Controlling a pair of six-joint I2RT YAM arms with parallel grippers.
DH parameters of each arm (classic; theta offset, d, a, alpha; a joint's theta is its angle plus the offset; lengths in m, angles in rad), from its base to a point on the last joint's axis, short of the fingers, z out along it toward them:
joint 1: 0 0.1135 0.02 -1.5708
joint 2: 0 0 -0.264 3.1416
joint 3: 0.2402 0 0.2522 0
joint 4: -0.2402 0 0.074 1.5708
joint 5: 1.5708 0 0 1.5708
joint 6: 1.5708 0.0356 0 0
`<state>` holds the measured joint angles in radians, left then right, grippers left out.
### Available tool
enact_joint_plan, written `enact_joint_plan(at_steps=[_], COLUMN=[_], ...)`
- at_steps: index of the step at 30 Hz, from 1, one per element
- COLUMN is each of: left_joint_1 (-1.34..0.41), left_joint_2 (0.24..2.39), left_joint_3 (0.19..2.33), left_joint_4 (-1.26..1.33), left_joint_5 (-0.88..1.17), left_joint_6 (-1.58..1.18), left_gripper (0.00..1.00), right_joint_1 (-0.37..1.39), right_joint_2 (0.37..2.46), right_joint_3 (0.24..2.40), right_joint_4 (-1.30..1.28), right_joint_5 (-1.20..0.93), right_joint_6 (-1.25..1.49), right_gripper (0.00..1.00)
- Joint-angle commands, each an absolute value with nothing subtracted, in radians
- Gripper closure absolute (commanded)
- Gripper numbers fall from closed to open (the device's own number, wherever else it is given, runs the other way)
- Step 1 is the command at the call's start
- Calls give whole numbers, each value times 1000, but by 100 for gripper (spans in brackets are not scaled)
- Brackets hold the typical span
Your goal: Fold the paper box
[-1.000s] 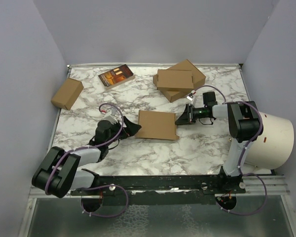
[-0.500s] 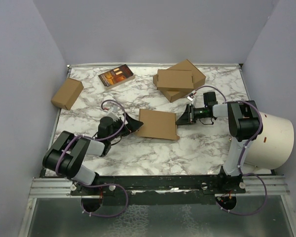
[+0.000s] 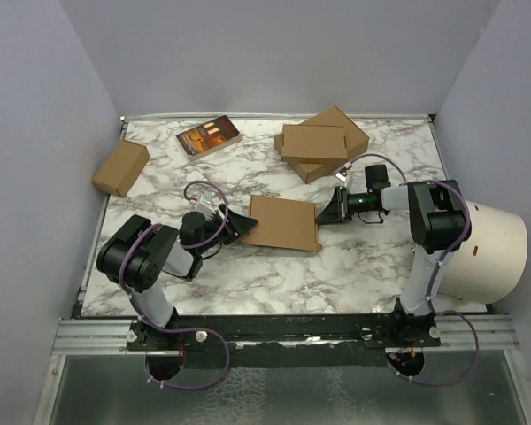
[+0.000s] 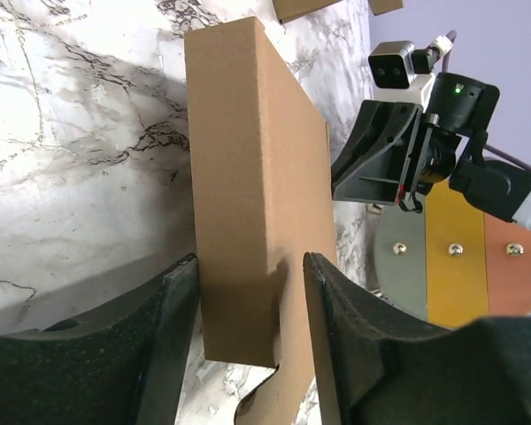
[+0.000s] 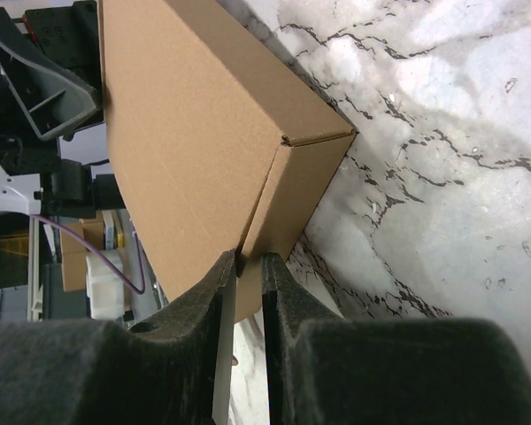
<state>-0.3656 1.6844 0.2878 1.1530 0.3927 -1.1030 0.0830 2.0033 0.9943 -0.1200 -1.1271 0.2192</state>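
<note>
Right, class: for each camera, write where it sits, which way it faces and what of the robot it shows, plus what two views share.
Top external: above and behind the bases, looking down on the table; both arms show, left gripper and right gripper at the paper box.
Left wrist: on that wrist, looking past its fingers, over the box, toward the right gripper.
Right wrist: on that wrist, past its fingers pinching the box's edge, toward the left gripper.
Shared: both wrist views show the box.

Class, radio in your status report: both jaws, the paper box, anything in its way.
Right gripper jaws pinched on paper box edge. Left gripper jaws straddle its opposite end, grip unclear. Box lies flat. Stacked boxes sit apart.
</note>
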Motion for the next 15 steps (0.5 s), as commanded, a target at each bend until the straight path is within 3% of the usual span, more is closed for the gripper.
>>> enact_joint_plan(at_steps=[1, 4, 7, 15], left_joint_1=[-364, -365, -365, -364], left_joint_2=[1741, 1744, 1731, 1602], left_joint_3=[283, 282, 281, 245], left_joint_4=[1306, 1318, 1311, 1244], left_joint_5=[421, 419, 414, 360], left_joint_6=[-1181, -1191, -1193, -1193], left_gripper=[49, 56, 69, 73], right_joint_1=[73, 74, 74, 74], right_joint_2=[2045, 2042, 2027, 1927], right_joint_3=[996, 997, 1000, 1027], right_joint_4=[-148, -150, -150, -202], right_joint_5=[-1040, -1046, -1064, -1147], right_joint_6=[163, 157, 149, 51], right_gripper=[84, 83, 81, 63])
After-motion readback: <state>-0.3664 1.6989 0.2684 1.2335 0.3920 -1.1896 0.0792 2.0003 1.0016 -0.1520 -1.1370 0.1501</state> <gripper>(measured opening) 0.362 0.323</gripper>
